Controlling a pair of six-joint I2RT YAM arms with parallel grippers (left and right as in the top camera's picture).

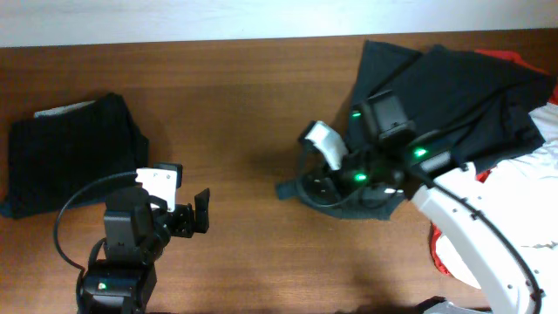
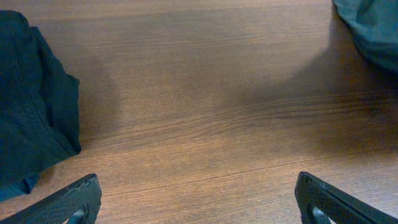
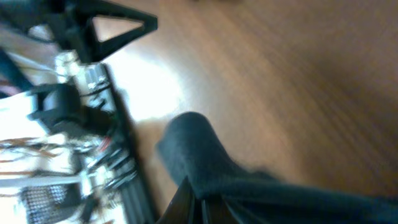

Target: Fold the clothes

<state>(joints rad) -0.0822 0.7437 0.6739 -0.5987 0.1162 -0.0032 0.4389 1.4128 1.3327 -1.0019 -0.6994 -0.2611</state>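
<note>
Bunched-up dark garment (image 3: 205, 162) sits clamped in the right pincer (image 1: 321, 185); left pincer (image 2: 199, 202) is spread wide with nothing in it.

Wrist view's blurry, but the cloth narrows straight into the right fingers, so I'd call that a solid pinch on its edge. From that pincer the garment fans out behind it toward the far table edge, long axis slanting back into the pile (image 1: 453, 87), with a red piece (image 1: 514, 59) and a white piece (image 1: 547, 144) past that. Ahead of the pincer is bare table (image 1: 253, 105), which is where I'd guess the drag needs to go. Right arm's obviously the nearer one. The left pincer is well apart, with a folded black garment (image 1: 74, 148) just off to its own left.
</note>
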